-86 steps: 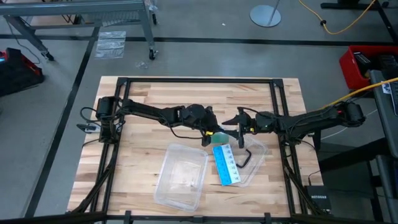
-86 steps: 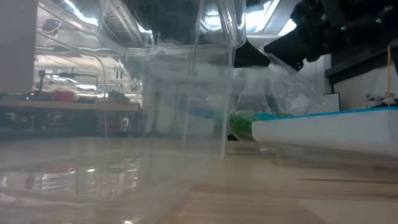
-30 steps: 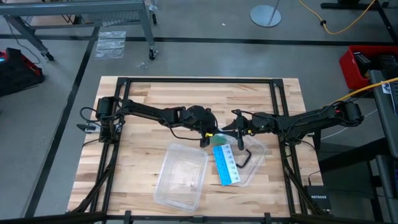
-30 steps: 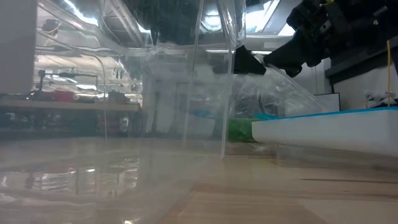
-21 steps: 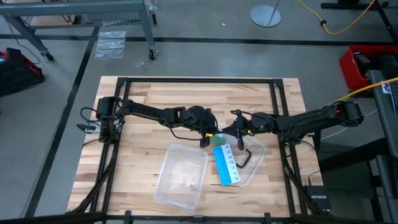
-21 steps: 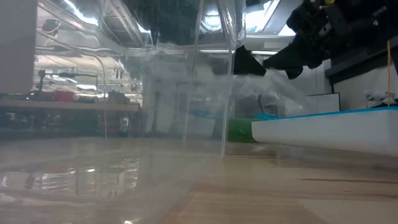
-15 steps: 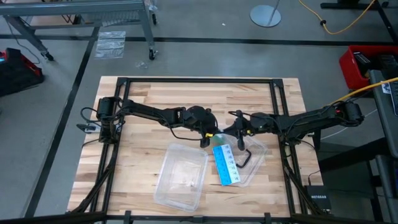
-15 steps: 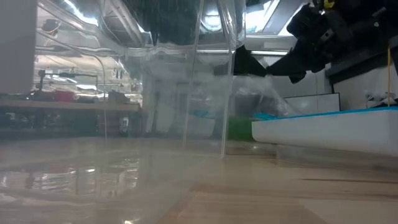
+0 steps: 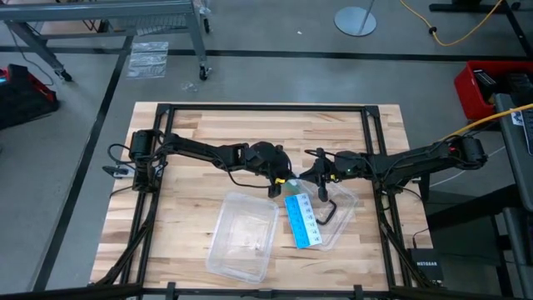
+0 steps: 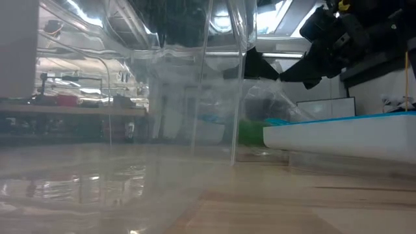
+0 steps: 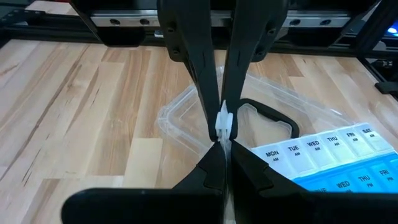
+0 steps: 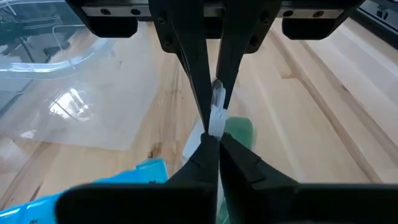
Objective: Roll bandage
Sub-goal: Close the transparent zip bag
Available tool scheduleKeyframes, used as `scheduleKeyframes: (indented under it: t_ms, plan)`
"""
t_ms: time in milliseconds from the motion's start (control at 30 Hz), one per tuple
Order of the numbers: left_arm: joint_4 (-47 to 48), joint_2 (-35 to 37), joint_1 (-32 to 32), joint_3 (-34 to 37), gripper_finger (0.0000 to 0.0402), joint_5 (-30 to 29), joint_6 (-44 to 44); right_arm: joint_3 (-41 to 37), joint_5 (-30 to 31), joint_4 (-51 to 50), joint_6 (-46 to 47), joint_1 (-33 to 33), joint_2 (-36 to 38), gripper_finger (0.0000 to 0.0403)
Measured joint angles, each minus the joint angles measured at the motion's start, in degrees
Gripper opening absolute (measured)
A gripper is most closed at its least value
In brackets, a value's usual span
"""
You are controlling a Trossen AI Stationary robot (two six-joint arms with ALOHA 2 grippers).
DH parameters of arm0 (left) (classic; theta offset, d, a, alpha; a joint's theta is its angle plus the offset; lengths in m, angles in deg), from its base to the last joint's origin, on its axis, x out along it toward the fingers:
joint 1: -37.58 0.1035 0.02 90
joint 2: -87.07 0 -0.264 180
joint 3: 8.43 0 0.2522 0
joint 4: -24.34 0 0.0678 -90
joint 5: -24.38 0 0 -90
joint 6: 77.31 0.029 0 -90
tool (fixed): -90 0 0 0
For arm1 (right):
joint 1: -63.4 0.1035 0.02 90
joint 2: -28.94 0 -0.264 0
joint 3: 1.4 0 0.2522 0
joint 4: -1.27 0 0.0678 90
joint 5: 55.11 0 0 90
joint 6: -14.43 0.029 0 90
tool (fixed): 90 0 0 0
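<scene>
While the bandage waits bundled up at the table's [image 9: 191,133] centre, the left gripper [image 9: 277,180] reaches in from the left with its fingers pressed together on a scrap of clear wrapper [image 11: 223,122], the film crinkled and glossy between the dark tips. Just right of it, and lower, lies the bandage [image 12: 240,134], a soft green lump resting on the pale wooden boards beside the far end of the blue-and-white card [image 9: 305,221]. Its long axis cannot be made out, since the fingers and film cover much of it. The right gripper [image 9: 310,178] comes in from the right, its fingers likewise closed narrow on the same wrapper, so both tools meet tip to tip directly above the green fabric. The bandage sits between and below them, seemingly a touch nearer the left arm. Any move to roll it would likely first require the film to come clear, then a descent onto the cloth. Nearer the front edge, a rigid clear tray [image 9: 223,250] sits left of the card, which rests on a clear lid [image 9: 348,200] with a black handle.
</scene>
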Motion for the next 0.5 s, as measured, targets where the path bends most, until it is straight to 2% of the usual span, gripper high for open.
scheduleKeyframes:
  t_ms: [133, 367, 500]
  plan:
    - [-0.5, 0.1, 0.0, -0.1, 0.0, 0.0, 0.0, -0.2, 0.6, -0.1, 0.1, 0.0, -0.1, 0.0042]
    - [-0.3, 0.2, 0.0, -0.2, 0.0, 0.0, 0.0, -0.2, 0.6, 3.4, 0.1, 0.0, -0.1, 0.0128]
    - [0.0, 0.2, 0.0, -0.2, 0.0, 0.1, 0.0, -0.2, 0.5, 3.8, 0.1, 0.0, -0.1, 0.0163]
